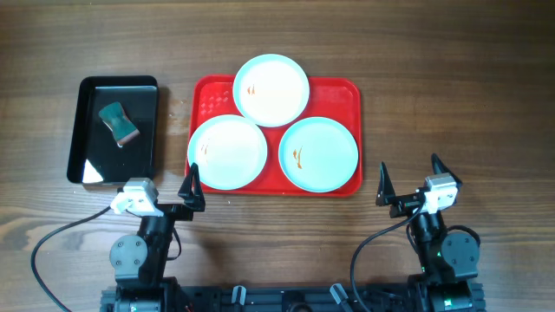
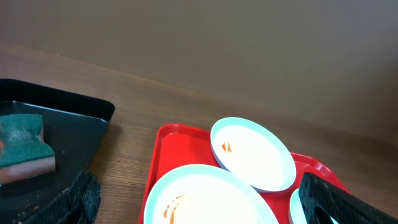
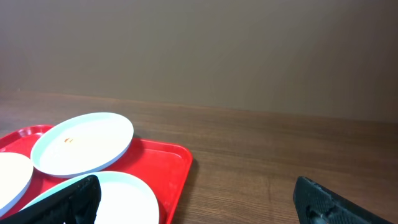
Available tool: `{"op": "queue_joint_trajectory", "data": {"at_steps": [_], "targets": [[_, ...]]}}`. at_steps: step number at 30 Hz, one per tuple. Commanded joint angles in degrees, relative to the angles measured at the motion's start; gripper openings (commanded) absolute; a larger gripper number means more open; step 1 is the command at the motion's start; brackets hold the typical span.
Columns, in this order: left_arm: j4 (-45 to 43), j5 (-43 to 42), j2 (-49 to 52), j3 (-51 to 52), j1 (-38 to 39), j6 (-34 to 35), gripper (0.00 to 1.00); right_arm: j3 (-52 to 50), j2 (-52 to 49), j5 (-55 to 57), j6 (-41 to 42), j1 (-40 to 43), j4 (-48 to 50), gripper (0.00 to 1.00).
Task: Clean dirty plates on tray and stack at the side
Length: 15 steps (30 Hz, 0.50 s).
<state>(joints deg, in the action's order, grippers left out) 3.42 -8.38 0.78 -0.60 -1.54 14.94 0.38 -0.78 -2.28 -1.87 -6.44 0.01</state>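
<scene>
The red tray (image 1: 347, 95) lies mid-table and carries three pale plates. The far plate (image 1: 271, 89) has a small orange smear on its left side. The left plate (image 1: 227, 152) and the right plate (image 1: 318, 153) show orange streaks too. My left gripper (image 1: 161, 192) hangs open near the tray's front left corner, holding nothing. In the left wrist view the left plate (image 2: 205, 199) lies just ahead between the open fingers. My right gripper (image 1: 412, 176) stands open and empty over bare wood by the tray's front right corner (image 3: 168, 162), off the plates.
A black glossy tray (image 1: 91, 130) sits left of the red tray, with a green sponge (image 1: 118, 122) in it; the sponge (image 2: 25, 149) shows at the left edge of the left wrist view. Bare wooden tabletop (image 1: 451, 104) stretches to the right of the red tray.
</scene>
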Motion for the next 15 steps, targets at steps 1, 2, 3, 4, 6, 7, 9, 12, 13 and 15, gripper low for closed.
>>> {"op": "queue_joint_trajectory", "data": {"at_steps": [1,2,3,4,6,7,9,12,13,15], "targets": [[0.3,1.0,-0.4,0.3,0.3,0.5,1.00,-0.1,0.0,0.6,-1.0,0.3,0.2,1.00],[0.3,1.0,-0.4,0.3,0.3,0.5,1.00,-0.1,0.0,0.6,-1.0,0.3,0.2,1.00],[0.3,1.0,-0.5,0.3,0.3,0.5,1.00,-0.1,0.0,0.6,-1.0,0.3,0.2,1.00],[0.3,1.0,-0.5,0.3,0.3,0.5,1.00,-0.1,0.0,0.6,-1.0,0.3,0.2,1.00],[0.3,1.0,-0.4,0.3,0.3,0.5,1.00,-0.1,0.0,0.6,-1.0,0.3,0.2,1.00],[0.3,1.0,-0.5,0.3,0.3,0.5,1.00,-0.1,0.0,0.6,-1.0,0.3,0.2,1.00],[0.3,1.0,-0.5,0.3,0.3,0.5,1.00,-0.1,0.0,0.6,-1.0,0.3,0.2,1.00],[0.3,1.0,-0.4,0.3,0.3,0.5,1.00,-0.1,0.0,0.6,-1.0,0.3,0.2,1.00],[0.3,1.0,-0.5,0.3,0.3,0.5,1.00,-0.1,0.0,0.6,-1.0,0.3,0.2,1.00],[-2.0,-8.9,-0.5,0.3,0.3,9.3,1.00,-0.1,0.0,0.6,-1.0,0.3,0.2,1.00]]}}
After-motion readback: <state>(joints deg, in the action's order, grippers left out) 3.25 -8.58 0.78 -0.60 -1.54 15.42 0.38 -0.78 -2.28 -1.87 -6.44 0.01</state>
